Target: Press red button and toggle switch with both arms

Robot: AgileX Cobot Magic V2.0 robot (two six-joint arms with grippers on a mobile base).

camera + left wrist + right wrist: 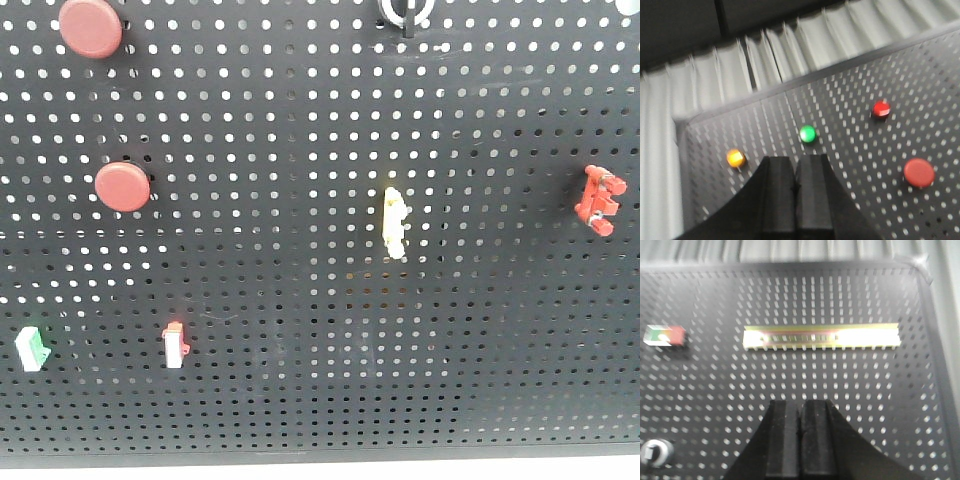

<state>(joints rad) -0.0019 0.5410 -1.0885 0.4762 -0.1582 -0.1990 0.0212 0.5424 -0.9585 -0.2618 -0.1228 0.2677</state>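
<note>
Two alike red buttons sit on the black pegboard [300, 300] in the front view, one at the top left [90, 28] and one lower [122, 186]. The toggle switch [405, 10] shows at the top edge, cut off. In the left wrist view my left gripper [795, 159] is shut and empty, off the board, with a large red button [919, 172] to its right. In the right wrist view my right gripper [800, 402] is shut and empty, with the toggle switch [655, 452] at the lower left. Neither arm shows in the front view.
The board also holds a pale yellow piece [395, 222], a red bracket [601, 200], a green block [32, 347] and a red-topped block [176, 345]. The left wrist view shows orange [735, 158], green [808, 133] and small red [881, 108] buttons. A metal rail [821, 336] lies ahead of the right gripper.
</note>
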